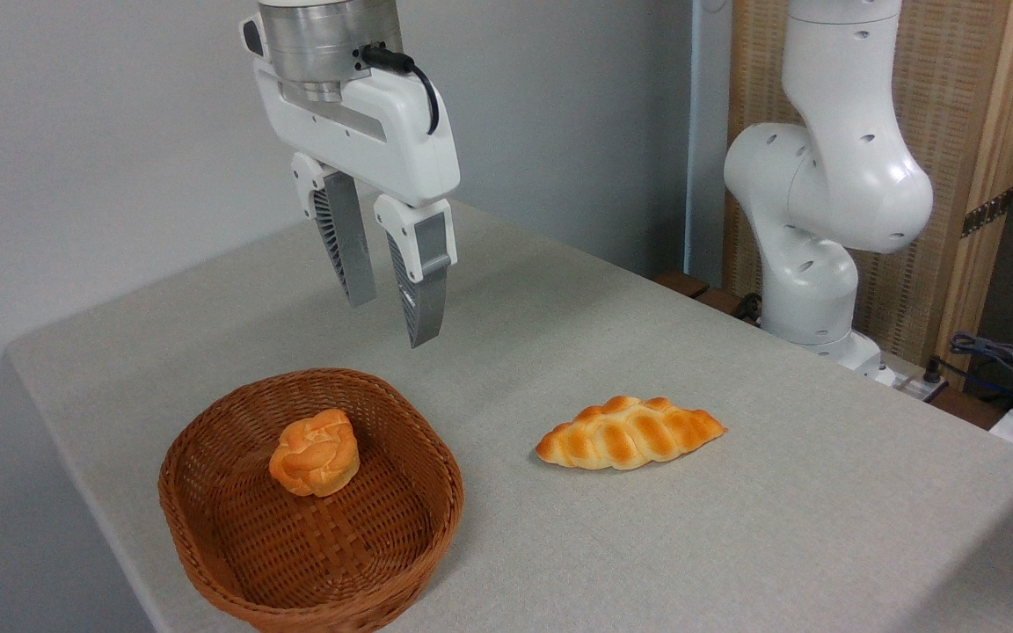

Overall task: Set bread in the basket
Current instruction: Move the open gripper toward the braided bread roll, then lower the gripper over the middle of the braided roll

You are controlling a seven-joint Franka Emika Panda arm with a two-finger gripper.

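Note:
The bread (pixel 630 432), a long braided golden-orange loaf, lies on the grey table to the right of the basket. The brown wicker basket (pixel 426 446) sits near the table's front left corner. My gripper (pixel 390 322) hangs in the air above the basket's far rim, to the upper left of the loaf and well apart from it. Its two fingers are spread and hold nothing.
A small round knotted bun (pixel 315 452) rests inside the basket. The white arm's base (pixel 816 220) stands off the table's far right edge, with cables (pixel 994 356) beside it. A wooden screen (pixel 981 132) stands behind. The table (pixel 735 545) ends close to the basket's left side.

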